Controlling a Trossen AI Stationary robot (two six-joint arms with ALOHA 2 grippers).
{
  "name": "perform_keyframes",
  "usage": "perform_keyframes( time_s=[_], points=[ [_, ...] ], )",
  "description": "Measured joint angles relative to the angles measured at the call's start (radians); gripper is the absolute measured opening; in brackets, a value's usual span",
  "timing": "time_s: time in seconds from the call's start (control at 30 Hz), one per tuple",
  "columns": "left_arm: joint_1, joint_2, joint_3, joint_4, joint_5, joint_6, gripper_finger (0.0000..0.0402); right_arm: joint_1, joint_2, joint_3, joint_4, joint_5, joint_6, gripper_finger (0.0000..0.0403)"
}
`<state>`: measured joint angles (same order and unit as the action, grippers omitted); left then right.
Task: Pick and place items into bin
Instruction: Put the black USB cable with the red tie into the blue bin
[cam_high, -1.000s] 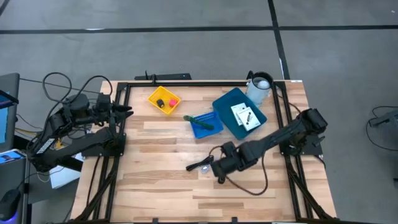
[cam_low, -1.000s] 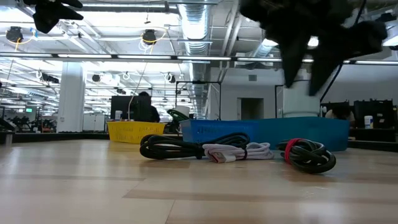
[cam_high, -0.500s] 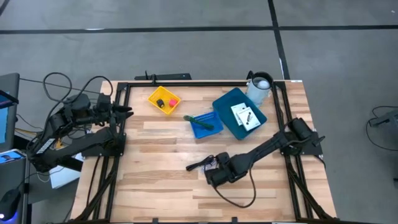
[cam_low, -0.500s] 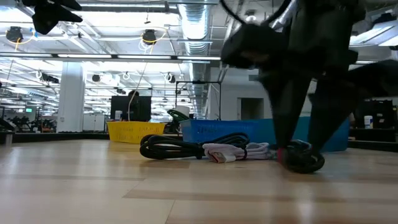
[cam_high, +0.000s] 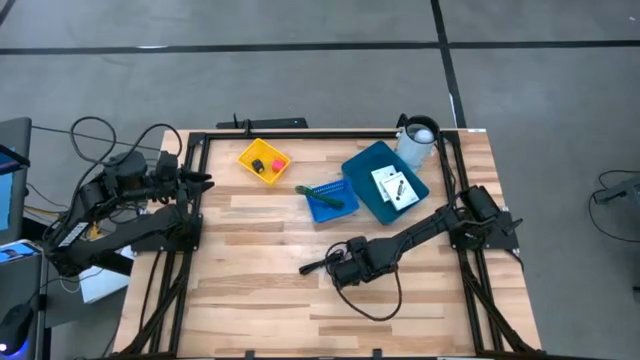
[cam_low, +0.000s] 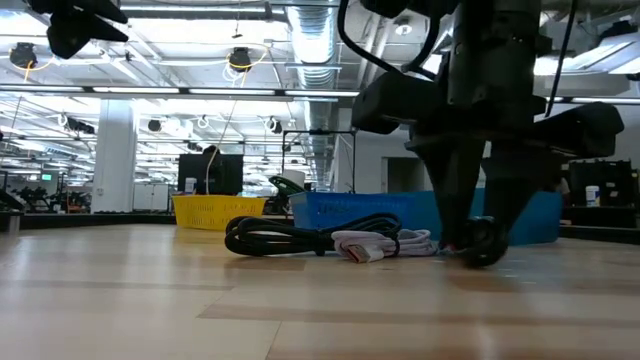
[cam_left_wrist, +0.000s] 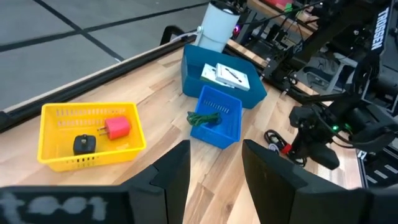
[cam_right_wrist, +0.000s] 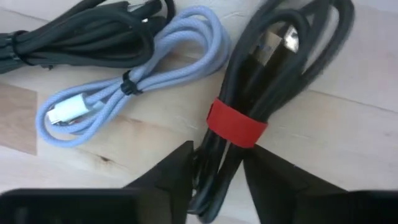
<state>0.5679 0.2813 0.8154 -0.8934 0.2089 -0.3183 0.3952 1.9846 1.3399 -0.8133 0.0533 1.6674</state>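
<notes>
Three coiled cables lie on the wooden table: a black one, a pale blue-white one, and a black bundle tied with a red strap. My right gripper is open and low over that bundle, one finger on each side of it beside the strap. My left gripper is open and waits raised at the table's left edge. Two white cards lie in a teal bin. A red block and a black piece sit in a yellow bin. A green-black cord lies in a blue basket. My right gripper comes from above, pointing down, with its fingers on either side of the black bundle next to the red strap, across the strands. Whether the fingers touch the strands I cannot tell. The bundle lies flat on the table.
The yellow bin, blue basket and teal bin stand in a row along the table's far half. A white cylinder is at the far right corner. Bare wood lies toward the near edge and the left.
My right gripper has come down from well above the table onto the black bundle with the red strap, and its fingers now reach the tabletop around the bundle.
</notes>
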Motion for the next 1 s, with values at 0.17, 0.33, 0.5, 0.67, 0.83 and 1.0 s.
perform_keyframes(
  time_s=[0.17,0.33,0.5,0.67,0.83,1.0],
  points=[
    [0.000,0.000,0.000,-0.017,0.000,0.000,0.0135,0.011,0.000,-0.002,-0.002,0.001,-0.002,0.0050],
    [0.000,0.000,0.000,-0.017,-0.007,0.000,0.0135,0.050,-0.001,-0.002,-0.001,0.043,0.024,0.0027],
    [0.000,0.000,0.000,-0.016,-0.009,0.000,0.0135,0.098,-0.001,0.024,-0.058,0.138,0.085,0.0030],
    [0.000,0.000,0.000,-0.016,-0.010,0.000,0.0135,0.127,-0.002,0.100,-0.177,0.350,0.069,0.0025],
    [0.000,0.000,0.000,-0.016,-0.011,0.000,0.0135,0.103,-0.004,0.177,-0.306,0.598,-0.068,0.0025],
    [0.000,0.000,0.000,-0.016,-0.011,0.000,0.0135,0.033,-0.004,0.189,-0.321,0.810,-0.285,0.0025]
  ],
)
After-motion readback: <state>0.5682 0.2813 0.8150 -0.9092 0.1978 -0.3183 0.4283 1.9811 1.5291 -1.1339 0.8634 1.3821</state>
